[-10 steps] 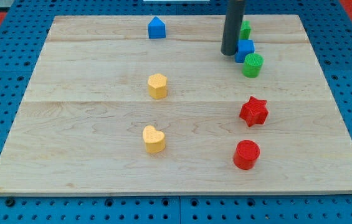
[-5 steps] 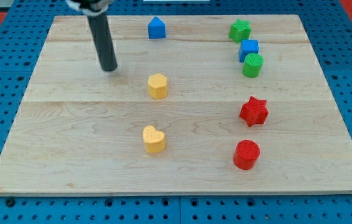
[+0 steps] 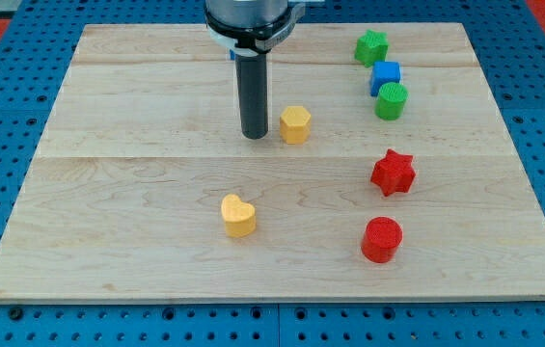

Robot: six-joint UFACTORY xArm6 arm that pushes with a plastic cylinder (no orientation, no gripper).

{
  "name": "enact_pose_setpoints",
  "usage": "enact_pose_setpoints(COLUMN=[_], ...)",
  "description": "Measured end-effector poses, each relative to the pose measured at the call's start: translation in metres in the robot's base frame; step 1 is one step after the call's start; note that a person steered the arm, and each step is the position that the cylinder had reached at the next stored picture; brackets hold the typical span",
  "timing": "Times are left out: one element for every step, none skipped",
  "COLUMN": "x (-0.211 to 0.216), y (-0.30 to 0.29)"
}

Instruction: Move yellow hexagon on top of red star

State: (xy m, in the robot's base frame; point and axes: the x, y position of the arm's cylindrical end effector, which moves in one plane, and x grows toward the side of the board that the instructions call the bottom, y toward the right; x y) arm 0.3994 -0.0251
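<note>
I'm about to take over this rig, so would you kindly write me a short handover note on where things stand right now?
Tip: my tip rests on the board just to the view's left of the yellow hexagon, close beside it.
Job's things: the hexagon sits left of and above the red star, well apart from it.
Done: the hexagon is partway towards the star.
Left: push it on rightwards until it sits directly above the star in the view, below the green cylinder.

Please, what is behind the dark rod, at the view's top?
Only a small blue sliver shows beside the rod, by its left edge. Its shape is covered, so I cannot name it. My tip stands just left of the yellow hexagon.
</note>
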Motion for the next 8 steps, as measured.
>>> enact_pose_setpoints(x=[-0.005,-0.005,-0.010,-0.023,-0.013,-0.001,0.002,0.002], y=[0.027,0.065,0.073,0.076,0.097,0.112,0.128,0.133])
